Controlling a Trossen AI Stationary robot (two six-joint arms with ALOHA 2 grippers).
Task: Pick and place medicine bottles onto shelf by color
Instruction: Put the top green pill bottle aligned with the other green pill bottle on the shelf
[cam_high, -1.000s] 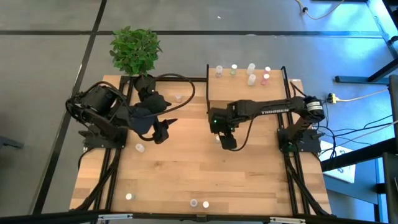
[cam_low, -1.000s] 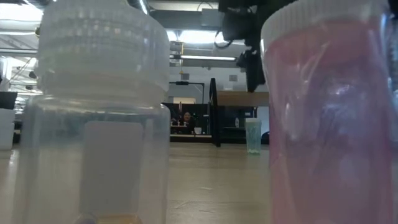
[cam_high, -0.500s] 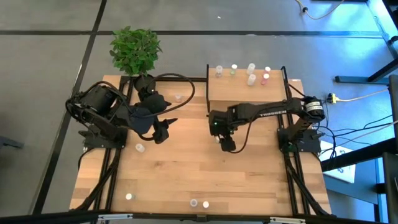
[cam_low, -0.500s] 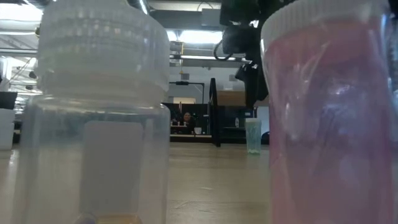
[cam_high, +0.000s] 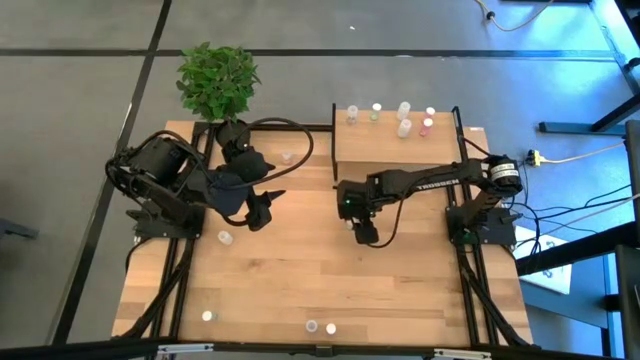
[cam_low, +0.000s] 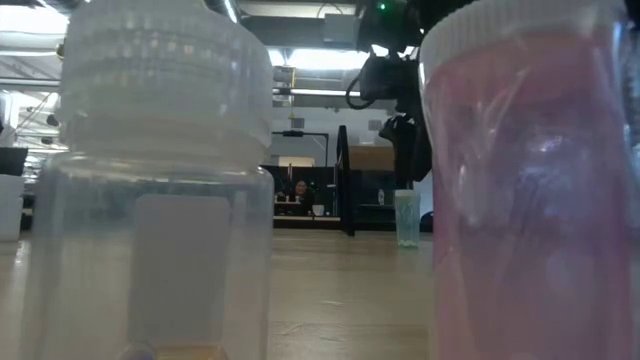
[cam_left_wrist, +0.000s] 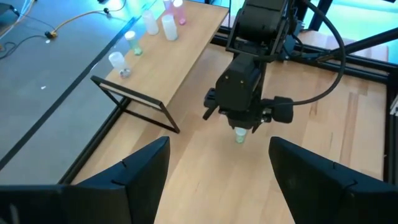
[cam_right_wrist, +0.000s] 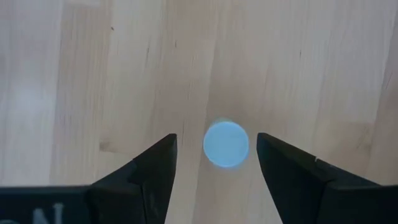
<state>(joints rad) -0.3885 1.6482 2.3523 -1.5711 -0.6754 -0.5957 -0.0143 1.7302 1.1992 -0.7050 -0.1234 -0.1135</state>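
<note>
Hovering straight over a blue-capped bottle (cam_right_wrist: 226, 144) near the bench's middle, just off the shelf's (cam_high: 395, 150) front edge, the right pincer (cam_right_wrist: 216, 163) spreads wide and empty, straddling the cap for a top-down grab. The left pincer (cam_left_wrist: 219, 163) waits open, holding nothing.

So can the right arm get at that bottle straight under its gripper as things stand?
Probably yes. The right gripper hangs open directly above the bottle, whose cap sits between the fingers with bare table all round and nothing in the way.
</note>
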